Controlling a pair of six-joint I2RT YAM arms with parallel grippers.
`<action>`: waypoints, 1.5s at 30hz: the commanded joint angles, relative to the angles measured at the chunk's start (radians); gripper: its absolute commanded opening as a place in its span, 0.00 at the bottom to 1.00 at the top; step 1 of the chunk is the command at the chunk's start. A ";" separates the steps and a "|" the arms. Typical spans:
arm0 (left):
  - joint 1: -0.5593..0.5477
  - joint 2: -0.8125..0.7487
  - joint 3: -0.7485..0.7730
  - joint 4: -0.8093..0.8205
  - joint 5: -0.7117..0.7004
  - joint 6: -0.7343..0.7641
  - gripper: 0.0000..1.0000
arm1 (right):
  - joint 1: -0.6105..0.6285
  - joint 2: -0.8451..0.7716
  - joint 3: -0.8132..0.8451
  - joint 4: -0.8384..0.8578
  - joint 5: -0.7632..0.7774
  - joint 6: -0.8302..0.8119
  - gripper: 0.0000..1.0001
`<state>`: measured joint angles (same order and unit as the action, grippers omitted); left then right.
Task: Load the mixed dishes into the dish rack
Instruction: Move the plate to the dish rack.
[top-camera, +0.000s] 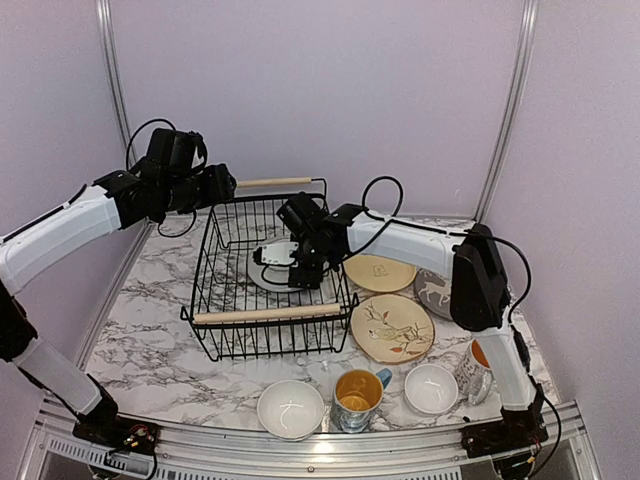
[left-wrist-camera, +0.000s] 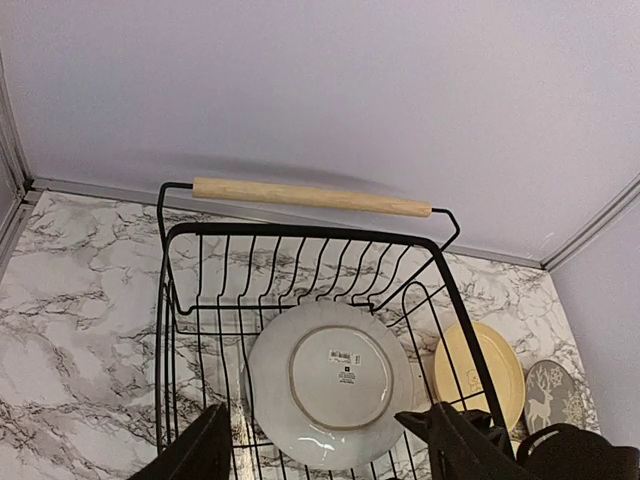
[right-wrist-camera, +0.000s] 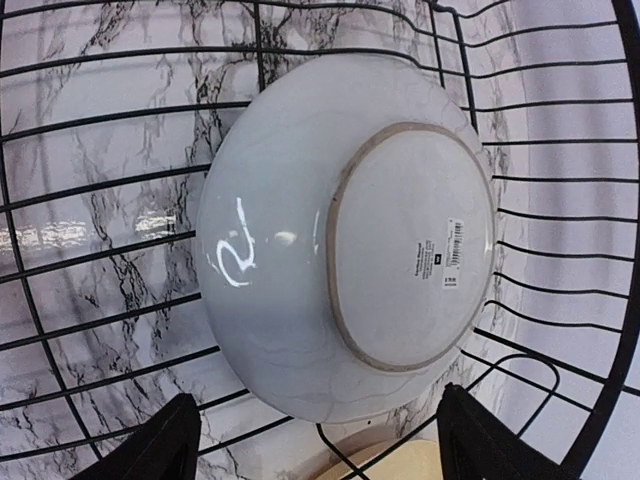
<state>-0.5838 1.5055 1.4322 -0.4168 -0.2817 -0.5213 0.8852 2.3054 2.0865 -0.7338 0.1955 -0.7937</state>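
Rack: part taken, part open from above.
An upturned plate (top-camera: 270, 266) fills the mid-floor of the rack (top-camera: 215, 300), with the right pincer (top-camera: 300, 272) spread just over it. The wire floor left of the plate is bare and can be reached between the far handle (top-camera: 273, 182) and near handle (top-camera: 265, 314). Plates (top-camera: 392, 327) crowd the bench (top-camera: 150, 340) right of the rack. Bowls (top-camera: 290, 408) and mugs (top-camera: 358, 395) line the near edge. The left side lies open.

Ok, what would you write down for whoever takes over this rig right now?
Left gripper: open, empty, by the far-left corner of the dish rack.
Right gripper: open, empty, over a white dish lying upside down in the rack.
Done: that one dish is in.
Left, all on the table: yellow plate, bird plate, reindeer plate, white bowl, mug, second white bowl, second mug.
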 joint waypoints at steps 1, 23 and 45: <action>0.009 -0.062 -0.099 0.054 -0.019 -0.018 0.69 | 0.011 0.093 0.150 -0.089 0.044 -0.084 0.80; 0.088 -0.177 -0.309 0.187 0.016 -0.059 0.70 | 0.014 0.137 -0.122 0.385 0.344 -0.217 0.74; 0.093 -0.162 -0.330 0.207 0.084 -0.085 0.70 | 0.030 -0.075 -0.361 0.837 0.506 -0.299 0.08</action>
<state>-0.4957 1.3281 1.1168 -0.2321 -0.2249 -0.5961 0.9199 2.3028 1.7100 -0.0776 0.6502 -1.1240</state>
